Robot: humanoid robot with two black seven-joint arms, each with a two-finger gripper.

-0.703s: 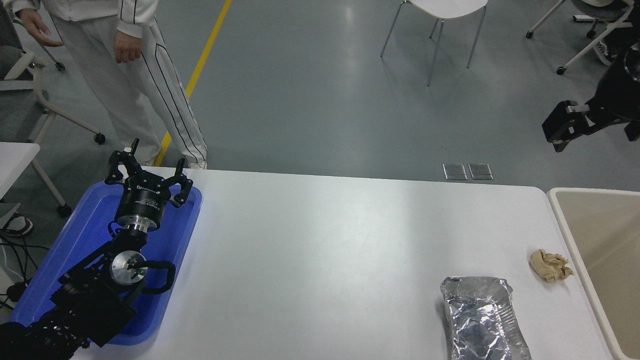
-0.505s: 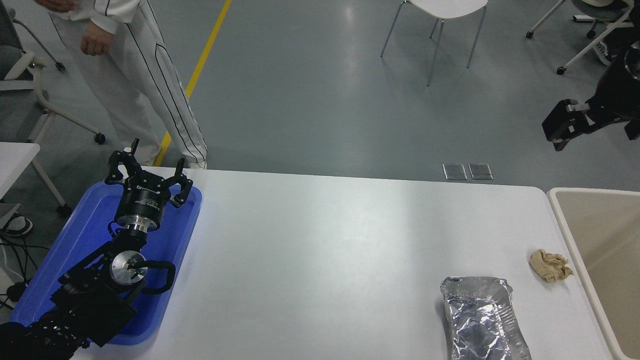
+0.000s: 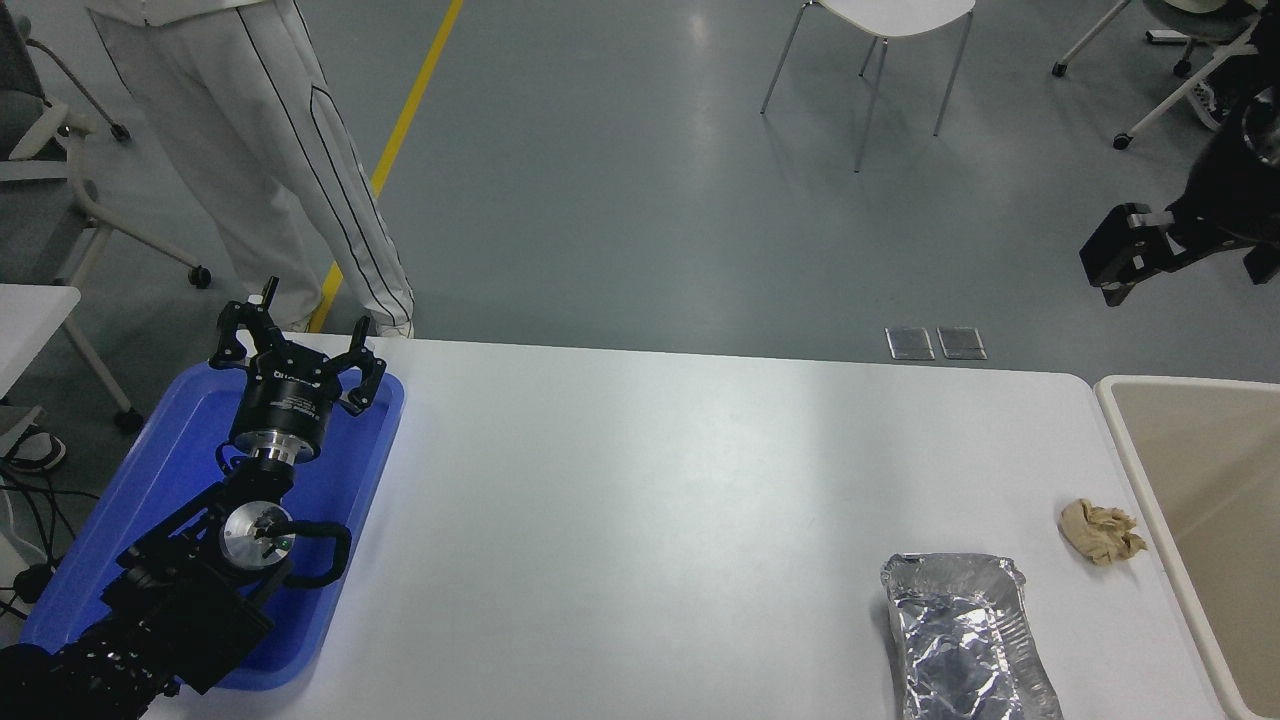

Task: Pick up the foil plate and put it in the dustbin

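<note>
The foil plate [image 3: 965, 640], a shiny crinkled silver tray, lies on the white table [image 3: 640, 520] near its front right edge, partly cut off by the picture's bottom. The dustbin [image 3: 1128, 440], beige with a pale rim, stands right of the table. My right gripper [image 3: 1118, 262] hangs high over the floor at the right edge, well beyond the plate and touching nothing. My left gripper [image 3: 296, 345] is parked open and empty above the blue tray.
A flat blue tray [image 3: 150, 490] sits on the table's left end under the left arm. A crumpled tan paper wad [image 3: 1100, 531] lies between plate and dustbin. A person in white trousers [image 3: 290, 170] stands beyond the far left corner. Chairs stand behind.
The person's hands have risen out of view at the top left. My right gripper has shifted very slightly left and down. The plate and left arm have not moved.
</note>
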